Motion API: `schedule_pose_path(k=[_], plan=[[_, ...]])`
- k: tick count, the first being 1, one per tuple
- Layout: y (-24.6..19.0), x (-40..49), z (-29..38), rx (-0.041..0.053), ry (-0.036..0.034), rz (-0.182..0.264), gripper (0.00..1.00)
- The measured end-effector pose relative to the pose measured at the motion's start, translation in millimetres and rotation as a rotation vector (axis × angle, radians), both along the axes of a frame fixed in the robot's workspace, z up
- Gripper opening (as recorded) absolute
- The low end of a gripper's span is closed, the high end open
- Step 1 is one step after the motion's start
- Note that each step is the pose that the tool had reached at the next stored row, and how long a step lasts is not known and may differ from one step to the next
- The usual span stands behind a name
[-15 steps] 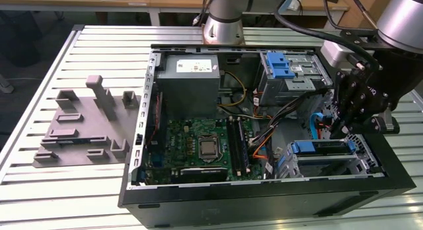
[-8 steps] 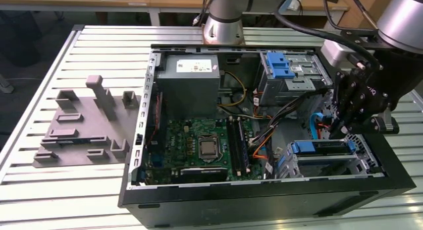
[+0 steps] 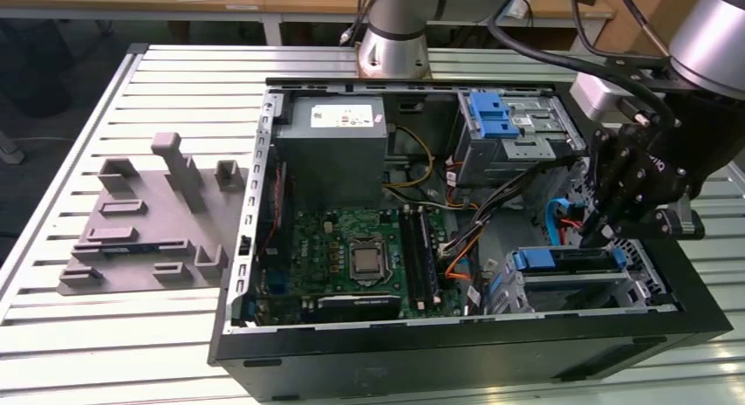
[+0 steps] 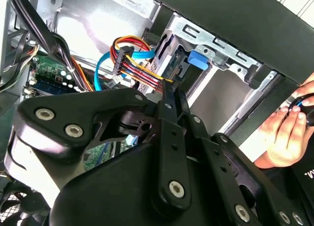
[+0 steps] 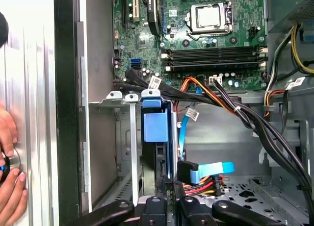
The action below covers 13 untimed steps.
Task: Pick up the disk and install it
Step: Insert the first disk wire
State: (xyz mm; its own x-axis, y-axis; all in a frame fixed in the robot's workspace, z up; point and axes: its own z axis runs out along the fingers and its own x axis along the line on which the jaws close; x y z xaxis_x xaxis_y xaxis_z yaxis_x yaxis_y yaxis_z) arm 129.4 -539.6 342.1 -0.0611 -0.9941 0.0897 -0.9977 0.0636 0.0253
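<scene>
The disk (image 5: 157, 133) stands edge-on in the drive cage (image 5: 114, 96) at the case's front corner, its blue bracket (image 5: 158, 127) facing the motherboard. In the exterior view the disk's blue bracket (image 3: 564, 258) lies across the top of that cage, on the exterior view's right. My gripper (image 3: 588, 239) hangs just above it inside the case. In both wrist views the gripper (image 5: 167, 187) (image 4: 170, 91) is shut, its tips together at the disk's end, beside the blue data cable (image 5: 208, 169) and the red-yellow power plug (image 4: 142, 71). I cannot tell whether the tips touch the disk.
A grey metal box (image 3: 338, 130) sits at the case's back. A second cage with a blue latch (image 3: 495, 113) is beyond my gripper. Black cable bundles (image 5: 245, 113) cross the case beside the motherboard (image 3: 361, 257). A person's hand (image 4: 284, 133) (image 5: 7, 157) rests outside the case wall. A grey fixture (image 3: 152, 222) lies on the table.
</scene>
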Motion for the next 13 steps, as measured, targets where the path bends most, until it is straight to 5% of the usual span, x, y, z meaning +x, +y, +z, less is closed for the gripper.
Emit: schedule_pose_path(k=[13], plan=[[-1.9,0.4,-3.1,0.0003,0.0003,-0.004,0.16]])
